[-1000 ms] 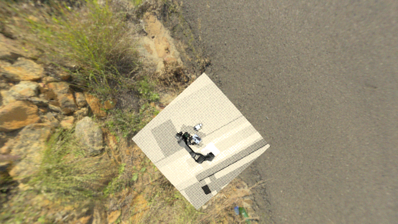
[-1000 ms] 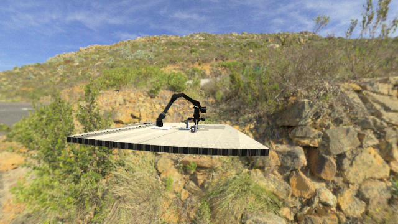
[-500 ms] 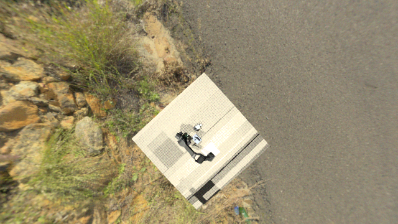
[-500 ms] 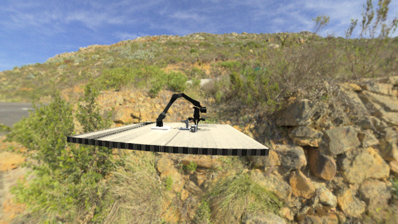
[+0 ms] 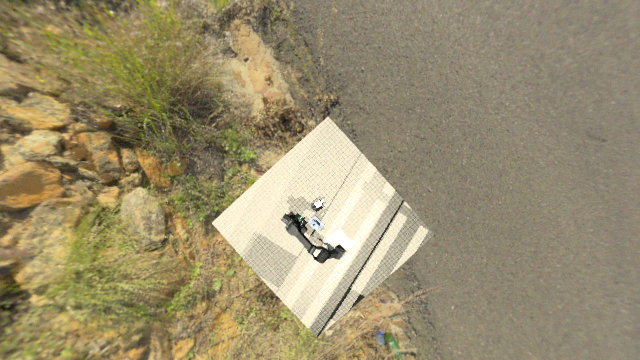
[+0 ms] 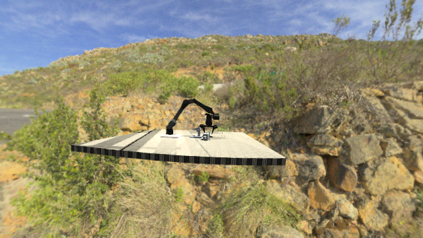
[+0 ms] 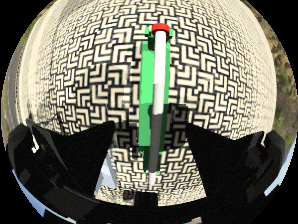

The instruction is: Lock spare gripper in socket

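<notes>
The lock pin [image 7: 159, 70], a long white rod with a red head, lies along a narrow green holder [image 7: 146, 100] in the wrist view. The lower part of the rod is in shadow. My gripper [image 7: 150, 125] [image 6: 208, 131] is open, pointing down, with one black finger on each side of the pin and holder, and nothing held. A pale blue plate with an upright grey part [image 6: 198, 131] stands beside the gripper. A small grey-white block [image 6: 205, 136] [image 5: 318, 204] stands near it. Which of these is the mount and which the spare gripper is too small to tell.
The black arm [image 5: 303, 241] [image 6: 178, 114] arches over from its white base [image 5: 340, 240] [image 6: 170, 135]. The plate's pale edge [image 7: 106, 175] shows beside the left finger in the wrist view. The patterned table top [image 5: 320, 150] [image 6: 244, 149] ends in a dark-striped edge.
</notes>
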### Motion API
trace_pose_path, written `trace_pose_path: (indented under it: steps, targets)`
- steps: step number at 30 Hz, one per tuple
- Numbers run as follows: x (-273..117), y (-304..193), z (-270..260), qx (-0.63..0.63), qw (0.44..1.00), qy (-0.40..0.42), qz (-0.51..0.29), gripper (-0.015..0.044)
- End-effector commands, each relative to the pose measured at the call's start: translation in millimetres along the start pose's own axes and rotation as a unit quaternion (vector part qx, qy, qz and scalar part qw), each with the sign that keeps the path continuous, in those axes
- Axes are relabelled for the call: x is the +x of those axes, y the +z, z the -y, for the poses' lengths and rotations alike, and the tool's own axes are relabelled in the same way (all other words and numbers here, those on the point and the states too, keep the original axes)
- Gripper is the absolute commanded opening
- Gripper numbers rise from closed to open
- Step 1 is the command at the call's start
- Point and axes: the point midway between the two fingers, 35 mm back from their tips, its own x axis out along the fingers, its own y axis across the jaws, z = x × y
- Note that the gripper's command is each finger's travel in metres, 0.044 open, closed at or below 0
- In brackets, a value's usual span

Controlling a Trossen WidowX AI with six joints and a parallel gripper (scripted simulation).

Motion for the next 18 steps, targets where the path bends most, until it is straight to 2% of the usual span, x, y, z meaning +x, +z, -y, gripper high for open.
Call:
trace_pose_path:
  steps: [1, 18]
  targets:
    - [-10.3, 1.1, 0.6, 0.0, 1.0, -0.002, 0.0, 0.044]
    - [-52.5, 4.9, -5.0, 0.001, 1.0, 0.013, -0.003, 0.044]
